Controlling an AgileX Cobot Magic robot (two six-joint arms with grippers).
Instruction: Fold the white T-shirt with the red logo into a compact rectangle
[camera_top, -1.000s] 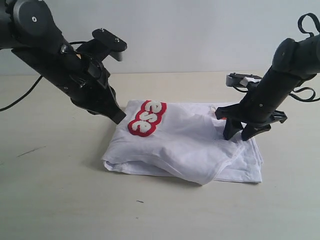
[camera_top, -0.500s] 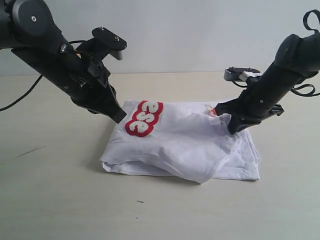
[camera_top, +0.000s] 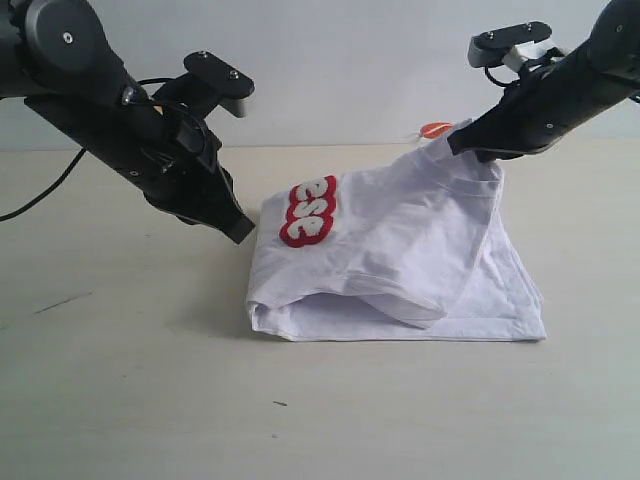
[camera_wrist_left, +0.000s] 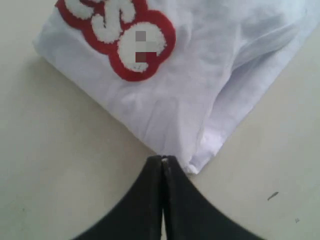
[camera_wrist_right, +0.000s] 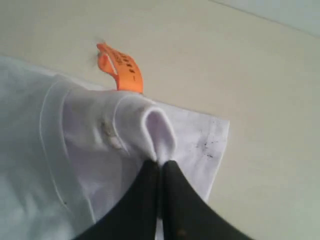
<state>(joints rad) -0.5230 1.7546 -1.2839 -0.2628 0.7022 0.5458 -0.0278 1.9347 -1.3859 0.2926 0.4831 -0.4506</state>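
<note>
The white T-shirt (camera_top: 400, 250) lies partly folded on the table, its right side pulled up into a tent. The red logo (camera_top: 307, 210) shows near the shirt's left end, and close up in the left wrist view (camera_wrist_left: 117, 35). My right gripper (camera_top: 462, 142) is shut on a pinch of the shirt (camera_wrist_right: 75, 150) beside the collar and holds it above the table. The orange neck tag (camera_wrist_right: 122, 70) sticks out just past that pinch. My left gripper (camera_top: 243, 232) is low at the shirt's far left corner, shut on nothing.
The beige table (camera_top: 120, 380) runs to a pale wall behind. A black cable (camera_top: 40, 195) trails from the left arm at the left edge. The shirt's bottom layer stays flat on the table under the raised part.
My right gripper has shut on the fabric by the collar and risen up and back with it. The shirt's body has slid right and tented. The left arm has held still.
</note>
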